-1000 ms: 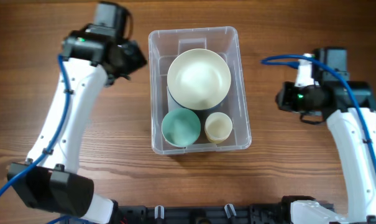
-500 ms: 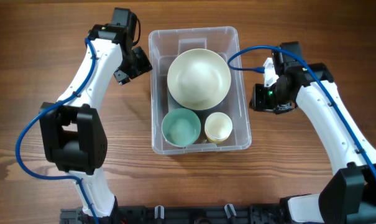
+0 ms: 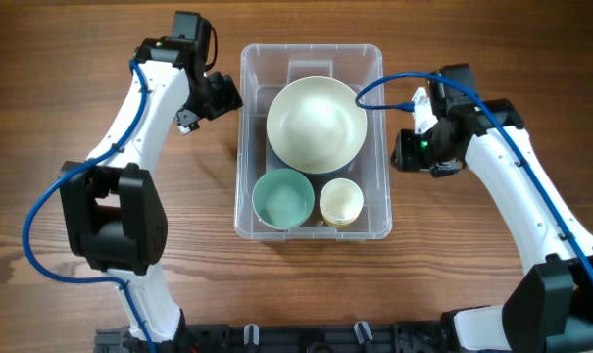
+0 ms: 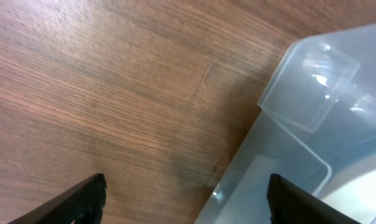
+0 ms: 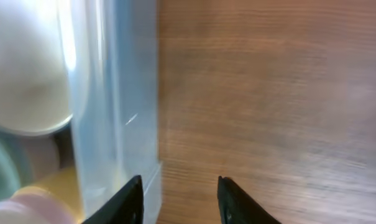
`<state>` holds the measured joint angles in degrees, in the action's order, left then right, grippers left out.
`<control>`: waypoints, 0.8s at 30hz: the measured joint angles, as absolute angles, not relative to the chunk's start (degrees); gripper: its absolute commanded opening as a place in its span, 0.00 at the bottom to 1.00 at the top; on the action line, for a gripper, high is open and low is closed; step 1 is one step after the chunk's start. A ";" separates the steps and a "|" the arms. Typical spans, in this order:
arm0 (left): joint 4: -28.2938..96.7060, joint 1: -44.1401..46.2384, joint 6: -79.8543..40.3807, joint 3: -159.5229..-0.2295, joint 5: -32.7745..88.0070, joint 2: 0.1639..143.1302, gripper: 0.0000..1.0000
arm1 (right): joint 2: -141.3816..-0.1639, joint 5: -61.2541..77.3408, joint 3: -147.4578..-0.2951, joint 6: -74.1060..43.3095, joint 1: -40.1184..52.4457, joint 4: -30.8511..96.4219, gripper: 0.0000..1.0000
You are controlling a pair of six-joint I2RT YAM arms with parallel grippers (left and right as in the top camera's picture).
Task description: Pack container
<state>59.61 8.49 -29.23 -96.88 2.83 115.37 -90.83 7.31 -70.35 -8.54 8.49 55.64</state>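
Clear container point(image 3: 312, 233) sits mid-scene on the worktop point(image 3: 61, 59), bowls point(image 3: 316, 123) inside. The left pincer point(image 4: 188, 196), jaws apart, hovers at its far-left wall; the right pincer point(image 5: 180, 199), jaws apart, is beside its right wall. An uneven squeeze could skew or tip it.

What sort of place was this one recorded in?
Probably a robot test bench rather than a kitchen: a bare wood-grain table, a cabled left arm and right arm rising from its near edge, and a single clear bin of bowls set between them.
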 measured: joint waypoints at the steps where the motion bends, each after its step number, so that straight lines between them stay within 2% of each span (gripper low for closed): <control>1: 58.39 8.05 -28.32 -96.88 2.37 115.26 1.00 | -90.83 4.89 -70.35 -8.69 8.54 52.90 0.74; 3: 56.55 6.48 -26.59 -96.88 1.80 114.63 1.00 | -90.83 0.47 -70.35 -8.23 8.54 46.54 0.91; 5: 54.76 3.90 -25.32 -96.88 0.93 113.21 1.00 | -90.83 -2.28 -70.35 -7.44 8.54 41.15 0.91; 7: 54.35 1.61 -24.64 -96.88 -0.05 111.96 1.00 | -90.83 -3.49 -70.35 -6.57 8.54 36.45 0.82; 10: 56.62 -1.15 -24.23 -96.88 -0.60 111.13 1.00 | -91.00 -4.36 -70.35 -6.79 8.54 31.57 0.60; 12: 58.94 -2.13 -24.21 -96.88 -0.78 111.11 0.95 | -91.66 -4.71 -70.35 -7.38 8.54 29.56 0.50; 13: 60.53 -2.39 -24.18 -96.88 -0.67 111.11 0.88 | -92.36 -4.99 -70.35 -8.23 8.54 28.60 0.45; 14: 62.41 -2.44 -24.16 -96.88 -0.30 111.11 0.76 | -93.36 -5.23 -70.35 -8.99 8.54 27.75 0.40; 15: 63.92 -2.42 -24.08 -96.88 0.45 111.09 0.59 | -94.54 -5.45 -70.35 -9.65 8.54 27.09 0.34; 16: 65.54 -2.37 -23.94 -96.88 1.50 111.11 0.33 | -96.05 -5.69 -70.35 -10.59 8.54 26.44 0.28; 17: 66.92 -2.33 -23.79 -96.88 2.63 111.11 0.20 | -97.76 -5.76 -70.35 -11.22 8.54 25.87 0.26; 19: 70.89 -2.15 -23.57 -96.88 5.54 111.09 0.07 | -99.79 -5.72 -70.35 -12.47 8.54 25.39 0.24; 24: 78.24 0.27 -23.14 -96.84 9.04 111.09 0.04 | -105.12 0.19 -70.35 -12.78 8.54 23.66 0.24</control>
